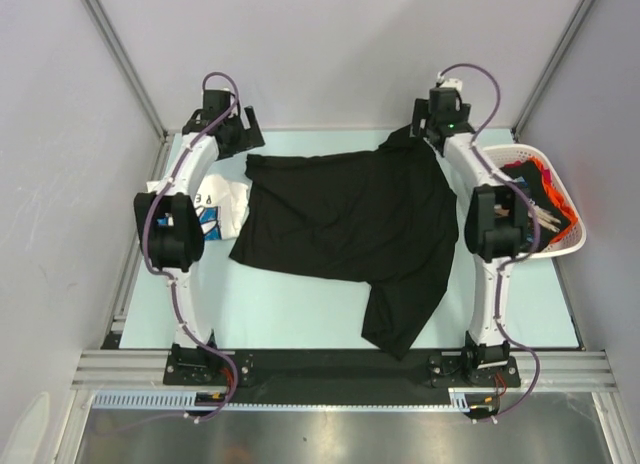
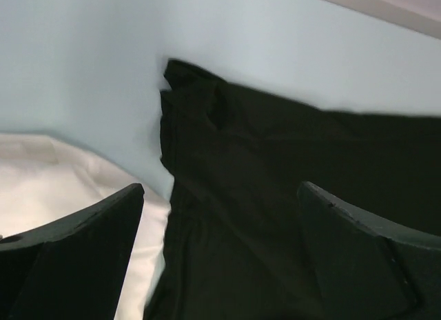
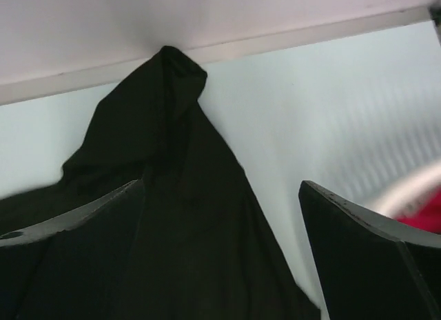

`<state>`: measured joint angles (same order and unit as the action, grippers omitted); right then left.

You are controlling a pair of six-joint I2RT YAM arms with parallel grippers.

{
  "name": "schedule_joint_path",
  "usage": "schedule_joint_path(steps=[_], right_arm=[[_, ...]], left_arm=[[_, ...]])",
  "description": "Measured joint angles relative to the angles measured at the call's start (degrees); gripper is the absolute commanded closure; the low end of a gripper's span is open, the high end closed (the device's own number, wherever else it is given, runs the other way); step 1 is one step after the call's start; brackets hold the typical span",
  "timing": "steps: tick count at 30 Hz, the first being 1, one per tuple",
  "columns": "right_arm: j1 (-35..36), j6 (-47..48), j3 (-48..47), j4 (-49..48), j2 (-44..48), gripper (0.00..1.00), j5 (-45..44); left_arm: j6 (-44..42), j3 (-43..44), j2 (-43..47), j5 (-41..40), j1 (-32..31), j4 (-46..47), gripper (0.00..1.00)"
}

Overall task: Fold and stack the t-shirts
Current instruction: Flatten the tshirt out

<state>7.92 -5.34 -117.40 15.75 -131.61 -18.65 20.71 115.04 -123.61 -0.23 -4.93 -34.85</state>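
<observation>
A large black t-shirt (image 1: 345, 219) lies spread over the middle of the table, one sleeve trailing toward the near edge. A white t-shirt (image 1: 222, 204) with blue print lies beside its left side. My left gripper (image 1: 246, 132) hovers open over the black shirt's far left corner (image 2: 186, 78), its fingers (image 2: 83, 247) wide apart and holding nothing; white cloth (image 2: 62, 182) shows below. My right gripper (image 1: 424, 127) is open too, above the far right corner (image 3: 172, 75), which is bunched against the back wall. Nothing sits between its fingers (image 3: 365, 251).
A white slotted basket (image 1: 556, 250) stands at the right edge behind the right arm, holding orange and dark shirts (image 1: 540, 184); its rim (image 3: 413, 189) and red cloth (image 3: 428, 216) show in the right wrist view. Walls and frame posts enclose the table.
</observation>
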Motion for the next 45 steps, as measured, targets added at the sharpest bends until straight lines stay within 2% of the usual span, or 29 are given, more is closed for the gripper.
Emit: schedule_joint_path(steps=[3,8,12,15,19,25,27,29,30,31,32,45], right_arm=[[-0.2,-2.4,8.9,4.8,11.7,0.0,0.2],[-1.9,-9.7,14.1,16.3,30.3,0.03,4.6],[-5.1,-14.6,22.2,24.5,40.4,0.04,14.0],[-7.0,-16.8,29.4,30.1,41.4,0.07,22.6],[-8.6,-18.4,38.9,35.5,37.0,0.07,32.7],[-9.0,-19.5,40.3,38.5,30.5,0.08,40.7],[-9.1,-19.2,39.7,39.5,29.1,0.08,42.0],[-9.0,-18.9,38.7,40.4,27.8,0.08,43.0],[-9.1,-18.8,38.2,40.7,27.2,0.08,43.5],[-9.1,-18.6,37.7,40.8,26.8,0.08,43.8],[-9.1,-18.6,37.0,41.2,26.4,0.08,44.1],[-9.2,-16.9,26.5,44.0,22.2,0.09,45.3]], left_arm=[[0.1,-11.7,9.6,2.0,0.0,0.4,0.0],[0.3,-29.6,24.1,3.5,-0.1,-1.2,0.01],[0.6,-36.2,26.7,5.7,-0.1,-5.2,0.0],[1.5,-40.7,26.6,8.2,-0.1,-6.7,0.0],[2.6,-42.4,24.6,11.5,-0.1,-7.9,0.0],[3.9,-41.9,18.0,13.4,-0.1,-8.5,0.0],[3.9,-41.1,16.1,12.8,-0.1,-9.8,0.03],[4.0,-40.7,14.9,12.2,-0.1,-10.6,0.19],[4.2,-40.6,14.4,11.7,-0.1,-11.0,0.39],[4.6,-40.6,14.1,11.2,-0.1,-11.5,0.79],[5.0,-40.6,13.7,10.9,-0.1,-11.9,0.98],[5.4,-41.1,11.8,11.6,0.3,-15.8,1.0]])
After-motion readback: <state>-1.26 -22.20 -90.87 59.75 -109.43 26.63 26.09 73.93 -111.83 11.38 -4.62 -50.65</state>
